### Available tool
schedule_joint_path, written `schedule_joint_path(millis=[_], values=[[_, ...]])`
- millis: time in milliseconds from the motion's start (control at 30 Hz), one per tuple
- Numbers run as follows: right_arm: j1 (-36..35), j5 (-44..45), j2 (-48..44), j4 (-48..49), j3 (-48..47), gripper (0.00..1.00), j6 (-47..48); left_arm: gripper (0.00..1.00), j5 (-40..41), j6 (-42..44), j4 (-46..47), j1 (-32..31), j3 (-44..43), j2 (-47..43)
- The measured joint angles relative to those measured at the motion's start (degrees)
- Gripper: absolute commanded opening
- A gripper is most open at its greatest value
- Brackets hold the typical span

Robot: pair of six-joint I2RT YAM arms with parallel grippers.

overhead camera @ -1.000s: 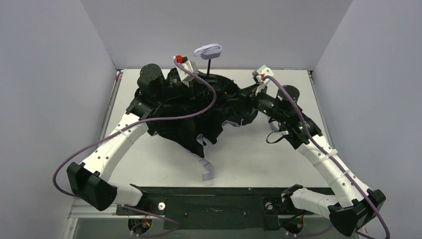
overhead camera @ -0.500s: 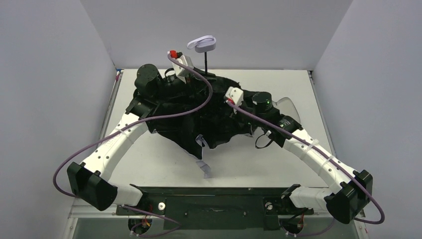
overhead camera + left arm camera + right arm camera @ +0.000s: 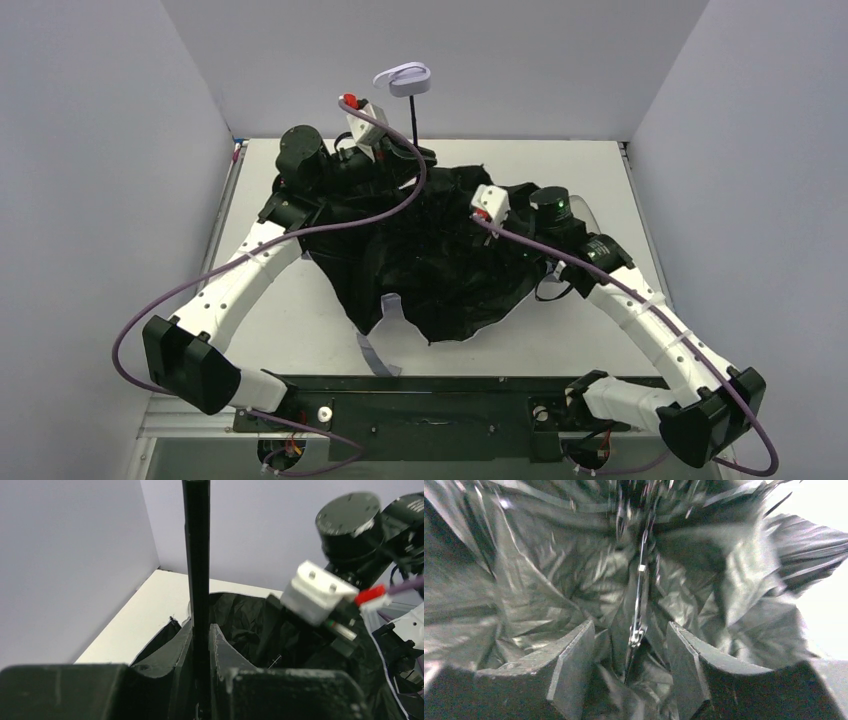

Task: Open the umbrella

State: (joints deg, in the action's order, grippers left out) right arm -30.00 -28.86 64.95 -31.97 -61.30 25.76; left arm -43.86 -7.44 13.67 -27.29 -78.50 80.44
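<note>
The umbrella (image 3: 440,260) stands upside down on the table, its black lining spread wide and crumpled. Its thin black shaft (image 3: 413,120) rises to the lavender handle (image 3: 402,80) at the back. My left gripper (image 3: 201,640) is shut on the shaft (image 3: 197,555), just above the canopy. My right gripper (image 3: 629,650) reaches into the canopy from the right. Its fingers (image 3: 574,665) stand apart, with a metal rib (image 3: 640,600) and folds of lining between them, and neither is pinched. The pale outer fabric is hidden apart from a thin edge.
A lavender closure strap (image 3: 370,352) trails from the canopy's front edge towards the arm bases. A pale rounded thing (image 3: 590,213) peeks out behind my right wrist (image 3: 550,207). White walls close in the table on three sides.
The right arm swung in from the back right and now reaches into the canopy. The canopy has spread wider towards the front. The handle and shaft shifted slightly left and up.
</note>
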Motion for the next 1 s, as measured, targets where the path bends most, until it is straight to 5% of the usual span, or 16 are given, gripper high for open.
schedule_joint_path(millis=[333,567,1000], values=[[1.90,-0.66,-0.83,18.05,-7.26,0.30,-24.33,0.00,0.02,2.12,0.35,-3.06,-0.09,-0.02],[2.49,0.98,8.09,24.02,-5.66,0.29,-30.75,0.00,0.04,2.19,-0.13,-3.41,-0.66,-0.02],[11.26,0.33,10.47,15.32,-2.08,0.59,-21.03,0.00,-0.15,3.39,-1.25,-2.62,-1.01,-0.07]])
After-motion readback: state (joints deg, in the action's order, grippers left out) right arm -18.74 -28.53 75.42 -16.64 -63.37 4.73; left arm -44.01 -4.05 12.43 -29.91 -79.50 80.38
